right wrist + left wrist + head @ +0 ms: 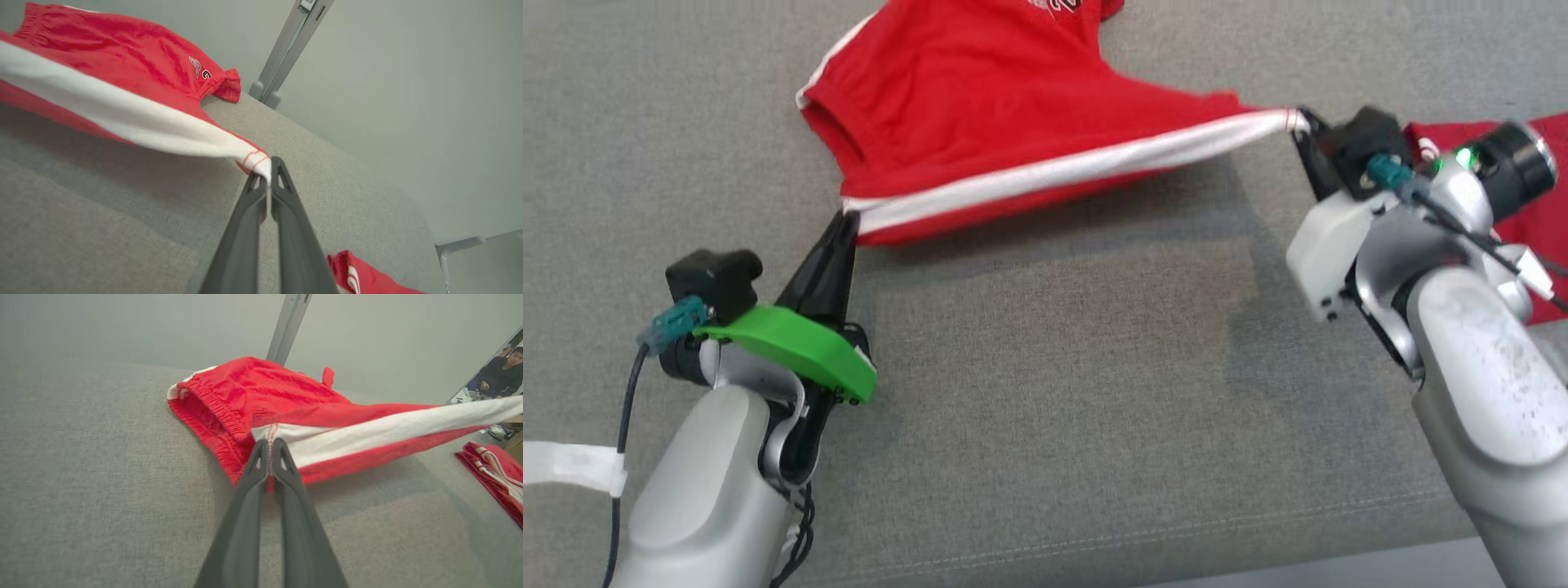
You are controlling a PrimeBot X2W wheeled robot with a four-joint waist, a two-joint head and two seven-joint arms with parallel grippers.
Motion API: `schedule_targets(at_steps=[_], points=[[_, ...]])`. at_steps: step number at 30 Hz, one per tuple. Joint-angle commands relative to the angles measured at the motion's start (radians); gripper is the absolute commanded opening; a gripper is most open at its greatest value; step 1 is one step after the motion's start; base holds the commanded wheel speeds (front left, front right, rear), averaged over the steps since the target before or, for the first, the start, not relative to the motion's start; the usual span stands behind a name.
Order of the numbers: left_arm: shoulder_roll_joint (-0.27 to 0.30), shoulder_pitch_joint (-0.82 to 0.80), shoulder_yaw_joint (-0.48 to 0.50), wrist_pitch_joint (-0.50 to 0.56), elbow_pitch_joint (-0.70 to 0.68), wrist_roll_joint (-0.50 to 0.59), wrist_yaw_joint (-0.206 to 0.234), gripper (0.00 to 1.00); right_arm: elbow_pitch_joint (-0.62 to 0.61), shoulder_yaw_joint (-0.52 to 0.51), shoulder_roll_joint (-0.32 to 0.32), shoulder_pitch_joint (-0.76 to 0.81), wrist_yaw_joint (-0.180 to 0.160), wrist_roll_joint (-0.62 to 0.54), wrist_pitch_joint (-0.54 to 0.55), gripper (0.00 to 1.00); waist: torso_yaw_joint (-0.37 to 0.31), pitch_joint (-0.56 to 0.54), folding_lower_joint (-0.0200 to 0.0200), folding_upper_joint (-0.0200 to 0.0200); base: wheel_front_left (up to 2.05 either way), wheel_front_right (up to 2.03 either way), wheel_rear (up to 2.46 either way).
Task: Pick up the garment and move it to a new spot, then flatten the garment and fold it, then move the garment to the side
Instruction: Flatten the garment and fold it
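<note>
- A grey cloth-covered bench (pixel 1045 408) fills the foreground, with a pale wall and a metal post (pixel 288 326) behind its far edge.
- The garment (pixel 980 106), red shorts with a white side stripe (pixel 1078 167), lies toward the far edge. Its near side is lifted off the cloth and pulled taut between the two arms.
- The left hand (pixel 848 216) is clamped on the waistband end of the stripe. The right hand (pixel 1300 116) is clamped on the hem end, nearer the right edge.
- Judging by this, the work is in the carry-or-spread stage: the shorts are gripped and stretched, but not yet laid flat. The far part is bunched and the waistband gapes open.
- Flattening, folding and the final move aside all look undone.
- Another red garment (pixel 494 473), folded, sits at the right edge just behind the right arm — a wide swing that way could catch it.
- A person (pixel 504 373) sits well off in the background, clear of the bench.
</note>
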Motion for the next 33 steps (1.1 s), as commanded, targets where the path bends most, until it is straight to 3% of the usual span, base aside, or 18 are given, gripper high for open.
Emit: schedule_targets(at_steps=[1, 6, 17, 26, 33], points=[[0.019, 0.039, -0.002, 0.007, 0.003, -0.002, 0.012, 0.00, -0.042, 0.016, -0.016, 0.070, -0.002, 0.037, 0.056, 0.00, -0.012, -0.108, 0.0001, 0.0000, 0.00, 0.00, 0.00], [0.031, 0.136, -0.001, 0.022, 0.010, -0.021, 0.036, 0.00, -0.179, 0.082, -0.073, 0.234, -0.002, 0.148, 0.234, 0.00, -0.020, -0.184, 0.0001, 0.0000, 0.00, 0.00, 0.00], [0.061, 0.312, -0.023, 0.064, -0.068, -0.019, 0.108, 0.00, -0.449, 0.082, -0.178, 0.450, -0.002, 0.304, 0.531, 0.00, -0.007, -0.280, 0.0001, 0.0000, 0.00, 0.00, 0.00], [0.095, 0.450, -0.037, 0.143, -0.204, -0.041, 0.174, 0.00, -0.595, 0.036, -0.208, 0.586, -0.002, 0.363, 0.651, 0.00, 0.016, -0.308, 0.0001, 0.0000, 0.00, 0.00, 0.00], [0.117, 0.492, -0.041, 0.191, -0.302, -0.041, 0.216, 0.00, -0.651, -0.004, -0.204, 0.626, -0.002, 0.363, 0.667, 0.00, 0.033, -0.301, 0.0001, 0.0000, 0.00, 0.00, 0.00]])
